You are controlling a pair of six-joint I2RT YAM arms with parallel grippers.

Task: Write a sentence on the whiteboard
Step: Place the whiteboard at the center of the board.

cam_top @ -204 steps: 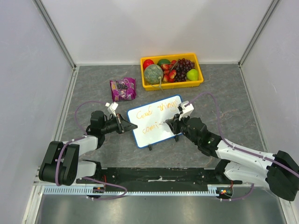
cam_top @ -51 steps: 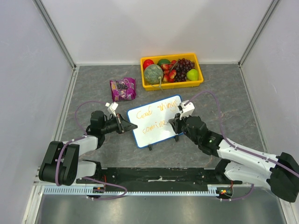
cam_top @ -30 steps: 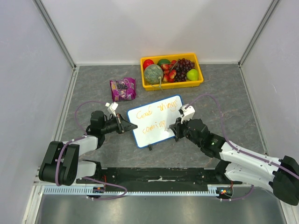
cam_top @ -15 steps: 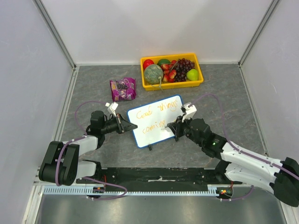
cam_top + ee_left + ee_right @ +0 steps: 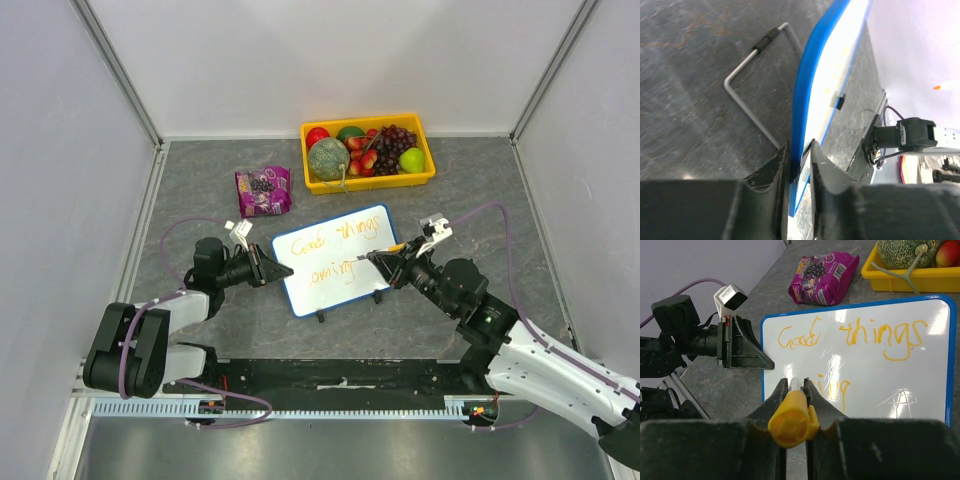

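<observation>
Whiteboard (image 5: 335, 262), propped tilted at mid-table, carrying the orange sentence (image 5: 332, 250) "Good things coming" in two lines. At its left edge, the left gripper (image 5: 283, 270) straddles the blue rim closely; whether the jaws press it cannot be told. Just off its right edge, the right gripper (image 5: 392, 260) is clamped on an orange marker (image 5: 790, 422), tip apart from the board. Beyond the whiteboard: purple snack bag (image 5: 263, 191), yellow fruit tray (image 5: 368, 183).
</observation>
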